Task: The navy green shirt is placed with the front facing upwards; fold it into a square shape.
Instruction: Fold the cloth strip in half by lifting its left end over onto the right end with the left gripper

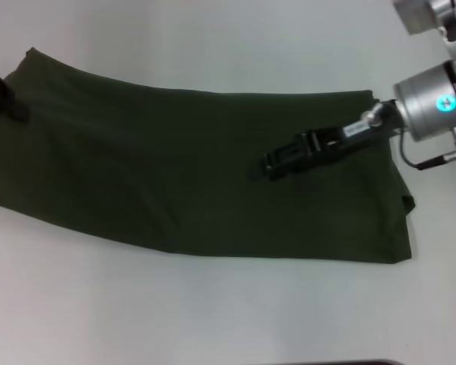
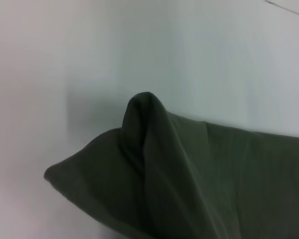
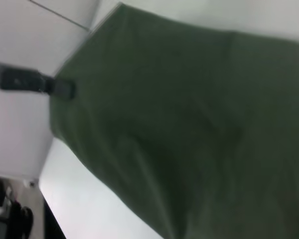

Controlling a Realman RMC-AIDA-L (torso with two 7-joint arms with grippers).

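The navy green shirt lies across the white table, folded into a long wide band running from the far L side toward the R, plain dark fabric showing on top (no lettering in sight). Its R end has a doubled edge w/ layers stacked near the table's R side.

Right gripper reaches in from the R, its black fingers low over the shirt's middle-R part, pointing L; they are partly open and seem to press on or sit just above the cloth, with no fabric pinched. Silver wrist sits beyond the shirt's R edge.

Left gripper is at the shirt's far L edge, mostly out of the head view; a black finger overlaps the cloth there. In the left wrist view the shirt's corner stands up in a peak off the table, so it appears to be held pinched at that corner. In the right wrist view that gripper touches the shirt's edge
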